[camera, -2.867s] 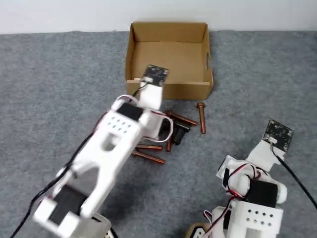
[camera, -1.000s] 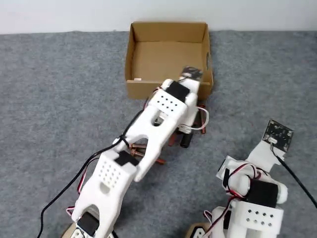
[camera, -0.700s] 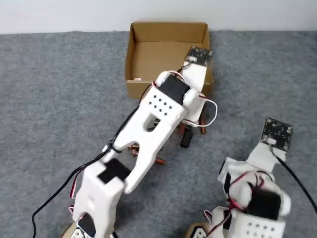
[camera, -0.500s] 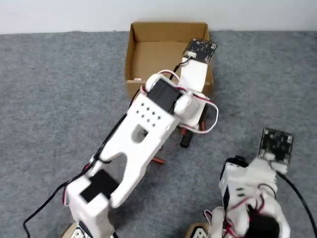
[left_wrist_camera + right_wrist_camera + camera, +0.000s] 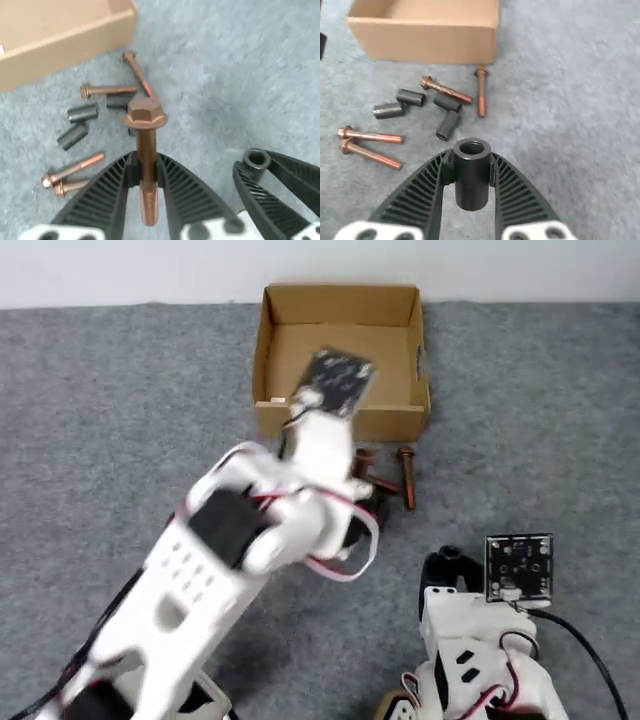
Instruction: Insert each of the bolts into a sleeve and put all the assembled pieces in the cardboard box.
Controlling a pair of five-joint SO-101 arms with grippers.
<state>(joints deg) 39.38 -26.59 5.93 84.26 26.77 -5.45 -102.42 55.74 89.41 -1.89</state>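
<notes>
Pulling back from pile [image 5: 385, 475] beside cardboard box [image 5: 340, 425], our left gripper [image 5: 146, 167] now clamps bolt [image 5: 145, 125] by shank. Right gripper [image 5: 470, 162] has risen, clenched round sleeve [image 5: 471, 182], open end showing. Both parts held above carpet [image 5: 100, 440], near each other; we judge insertion comes next.

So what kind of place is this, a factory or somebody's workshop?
Probably a small robotics test bench rather than a factory: two white plastic desktop arms over a grey carpet-like mat, with loose copper-coloured bolts, short black sleeves and an open brown cardboard box.
</notes>
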